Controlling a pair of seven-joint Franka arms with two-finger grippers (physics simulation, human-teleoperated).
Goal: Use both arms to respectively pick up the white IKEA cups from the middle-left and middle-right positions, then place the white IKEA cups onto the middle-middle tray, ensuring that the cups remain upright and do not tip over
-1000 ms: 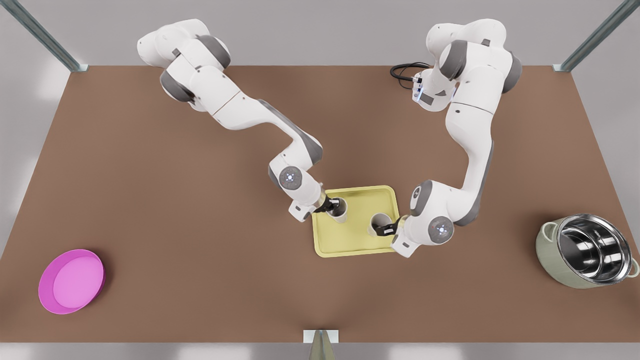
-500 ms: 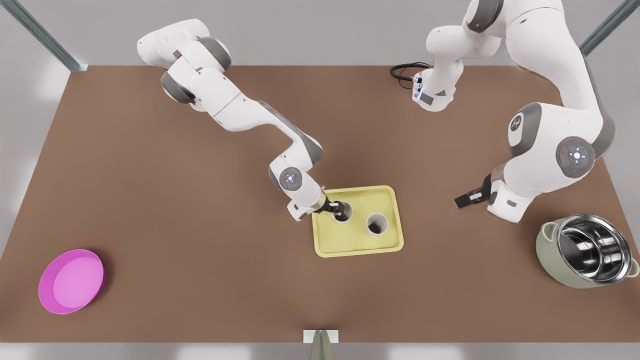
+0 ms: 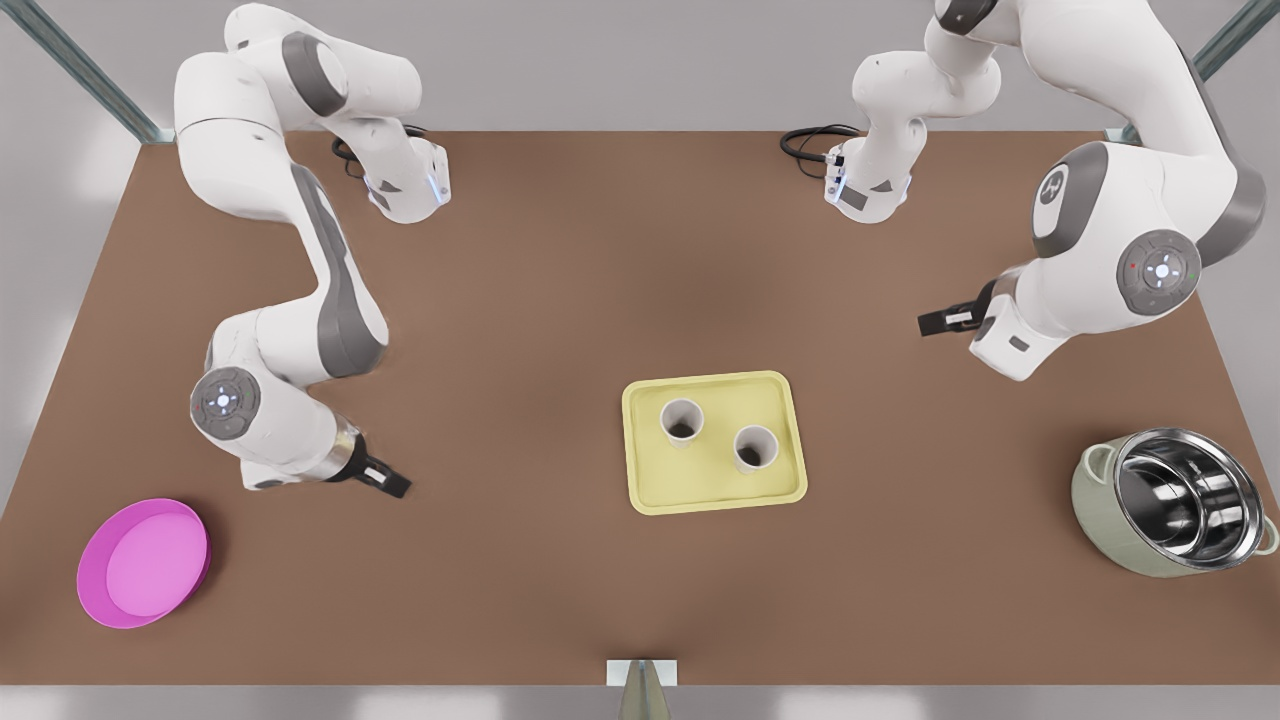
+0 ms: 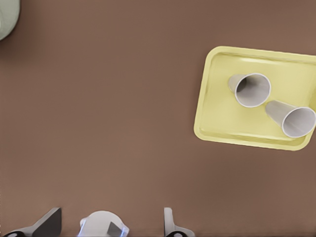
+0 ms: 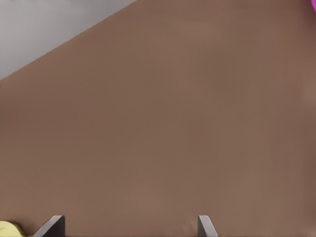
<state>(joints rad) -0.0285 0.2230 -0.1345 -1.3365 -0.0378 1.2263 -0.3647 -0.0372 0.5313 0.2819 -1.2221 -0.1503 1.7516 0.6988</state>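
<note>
Right gripper [image 3: 392, 486] let go of the cup [image 3: 681, 420] on the tray's [image 3: 712, 492] front-view-left side. It swung out to the front view's left, ending jaws apart over bare table near the pink dish [image 3: 143, 563]. Left gripper [image 3: 935, 322] had released the other cup [image 3: 755, 449] first, retreated to the front view's right, then moved further back, jaws apart.

1. The flat pale yellow rectangular tray [image 4: 212, 98] runs off the edge of the left wrist view; the right wrist view catches a mere corner of it.
2. The pale green, steel-lined round pot [image 4: 6, 17] and the round magenta-pink dish [image 5: 313, 3] are slivers at picture corners.
3. The left gripper [image 4: 109, 224] and the right gripper [image 5: 128, 226] are cropped to spread fingertips.
</note>
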